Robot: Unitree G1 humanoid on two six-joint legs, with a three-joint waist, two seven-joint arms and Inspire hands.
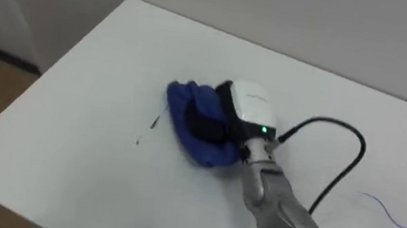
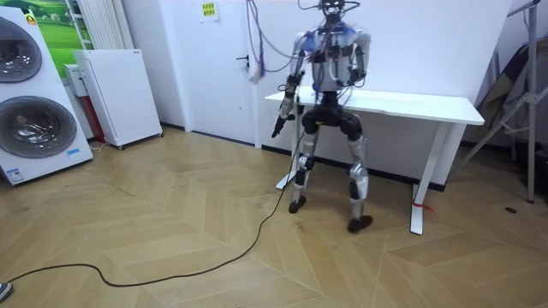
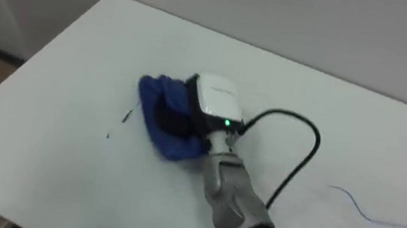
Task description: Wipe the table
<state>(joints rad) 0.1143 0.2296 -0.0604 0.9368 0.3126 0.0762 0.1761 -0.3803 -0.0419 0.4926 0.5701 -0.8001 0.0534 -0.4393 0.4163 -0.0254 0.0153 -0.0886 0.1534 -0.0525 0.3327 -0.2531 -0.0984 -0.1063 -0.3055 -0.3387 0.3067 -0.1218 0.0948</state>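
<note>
Blue cloth, mid-frame.
We see the right robot hand gripping it, pressed down to scrub marks off the surface.

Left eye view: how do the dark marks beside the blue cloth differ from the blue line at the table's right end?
The dark marks are short strokes; the blue line is long, thin and curved. The dark marks lie just left of the blue cloth; the blue line lies well off to its right. Both are drawn on the white table.
</note>
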